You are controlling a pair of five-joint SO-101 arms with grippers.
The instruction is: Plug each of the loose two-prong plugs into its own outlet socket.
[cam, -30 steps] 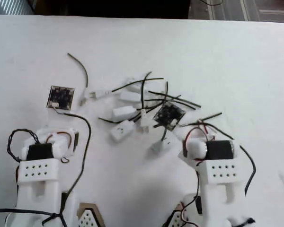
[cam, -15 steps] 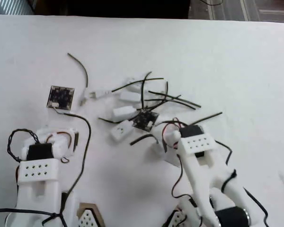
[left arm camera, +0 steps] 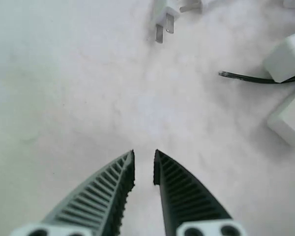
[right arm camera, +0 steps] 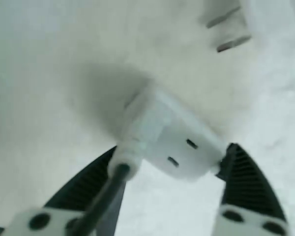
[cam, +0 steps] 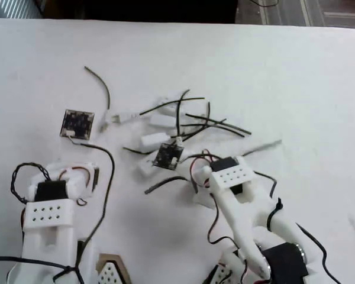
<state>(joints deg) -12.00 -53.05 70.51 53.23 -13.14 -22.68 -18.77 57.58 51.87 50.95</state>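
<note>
Several white outlet sockets and two-prong plugs with short black cords lie tangled at the table's middle point(cam: 177, 121). My right gripper point(cam: 167, 155) holds a corded socket off the table. In the right wrist view this gripper point(right arm camera: 172, 150) is closed on that socket point(right arm camera: 179, 147), whose two slots face the camera. A plug's prongs point(right arm camera: 226, 32) lie just beyond. My left gripper point(cam: 77, 123) stands left of the pile, slightly open above bare table. A loose plug point(left arm camera: 164, 17) lies ahead of it, also seen from above point(cam: 115, 118).
Two white sockets point(left arm camera: 287, 59) and a black cord point(left arm camera: 255, 78) lie off to one side of the left gripper. A lone black cord point(cam: 100, 83) curls at the back left. The table's far edge point(cam: 177, 19) runs along the back, with bare white surface point(cam: 307, 89) to the right.
My right arm has reached forward and swung left, bringing its gripper from the pile's right side to its near side. Some cords have shifted. The left arm has stayed put.
</note>
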